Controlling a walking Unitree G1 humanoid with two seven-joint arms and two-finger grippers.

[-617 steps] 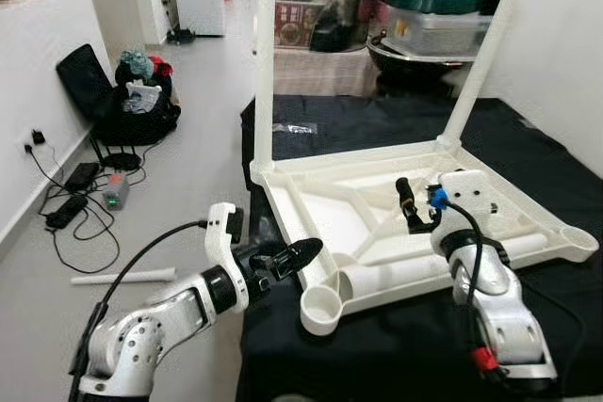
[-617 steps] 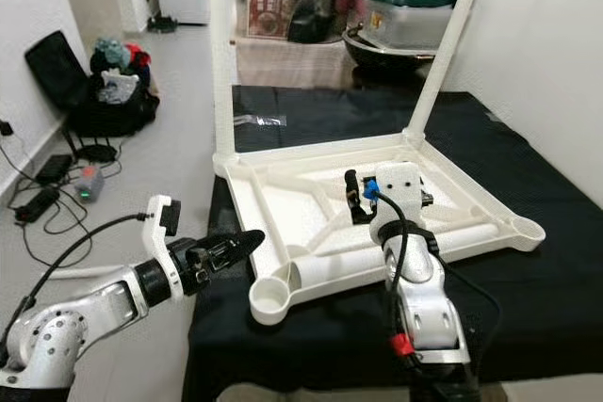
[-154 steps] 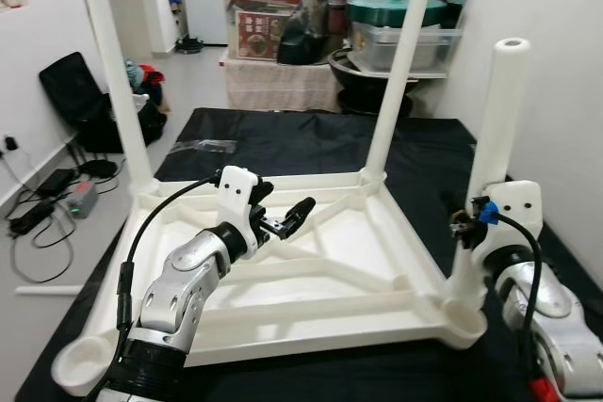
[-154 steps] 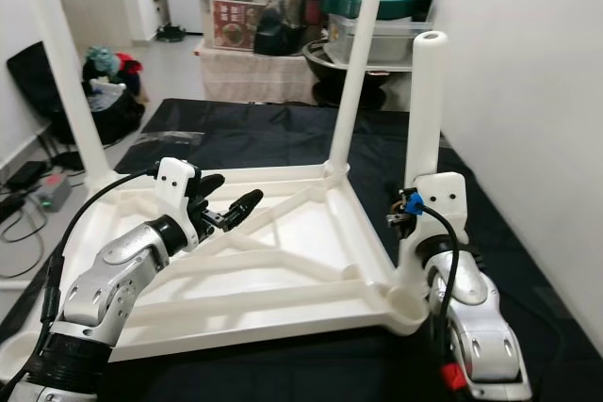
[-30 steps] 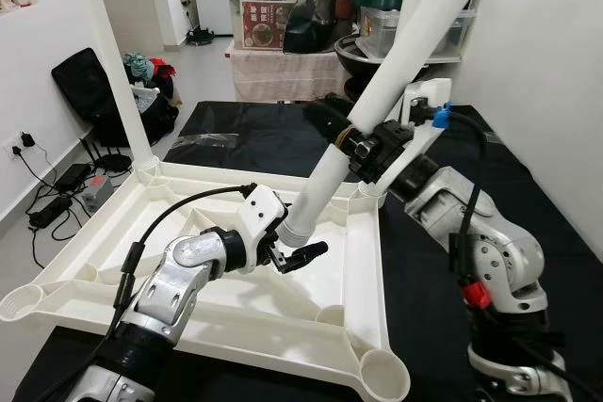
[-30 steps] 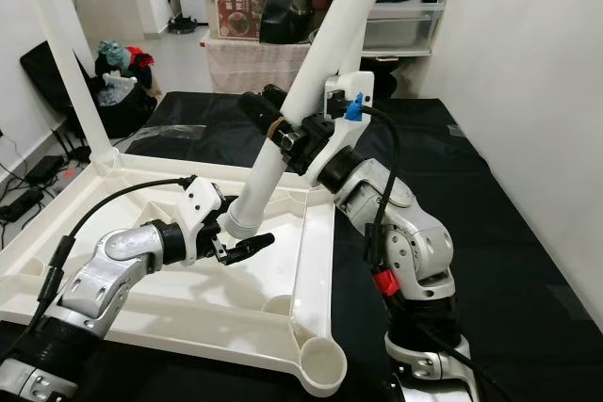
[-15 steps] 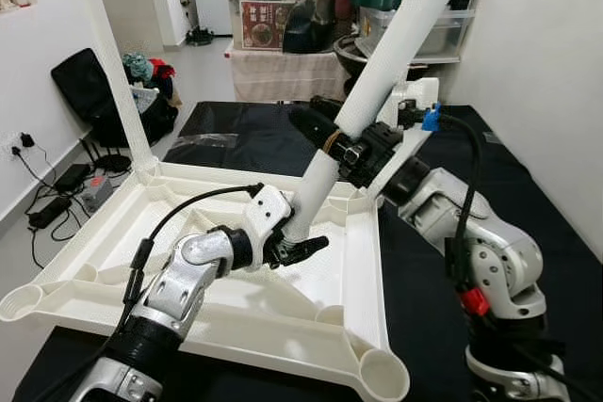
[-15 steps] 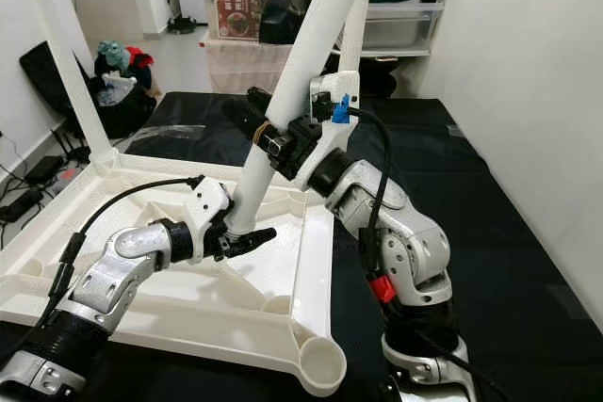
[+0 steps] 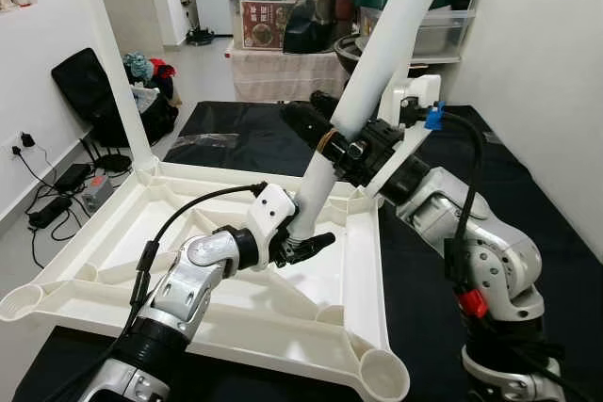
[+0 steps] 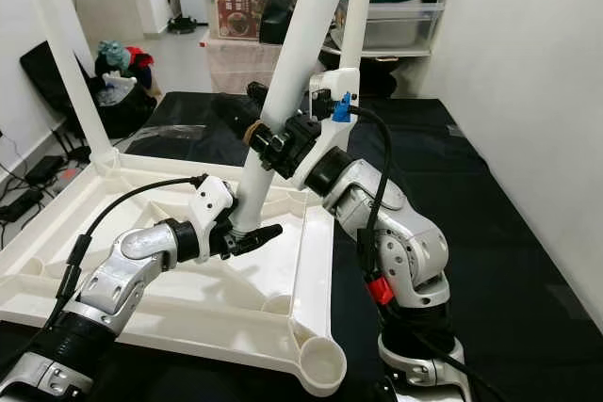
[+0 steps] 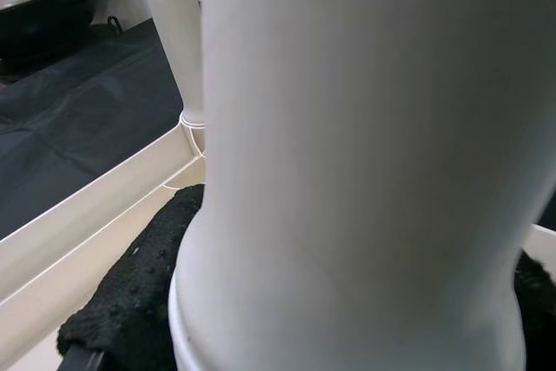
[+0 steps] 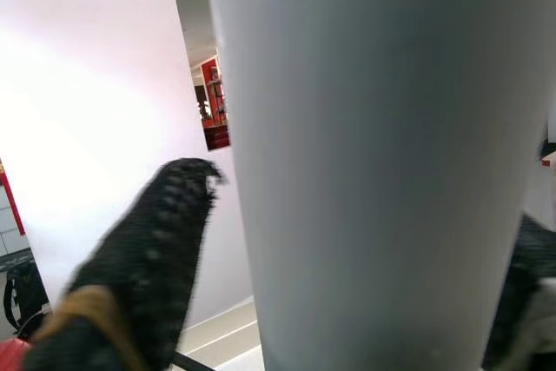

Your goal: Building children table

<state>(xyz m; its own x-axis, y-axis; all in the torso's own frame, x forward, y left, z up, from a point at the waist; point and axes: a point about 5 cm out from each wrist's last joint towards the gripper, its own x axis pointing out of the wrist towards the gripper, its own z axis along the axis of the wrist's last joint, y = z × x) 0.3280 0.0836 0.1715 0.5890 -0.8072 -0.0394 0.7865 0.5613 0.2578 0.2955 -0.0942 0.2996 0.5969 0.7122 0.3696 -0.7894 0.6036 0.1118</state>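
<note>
I'm mid-way through fitting a leg: the long white plastic tube leg is held by my left arm above the upturned white plastic tabletop on the black-covered bench. My right gripper has its black fingers open round the leg's middle; my left gripper is closed on its lower end, which hangs over the inner panel. The leg's long axis slants, foot end up and away to my right, plug end down toward me. Next, I judge, it must go to the empty round corner socket, stand upright and be pressed in.
</note>
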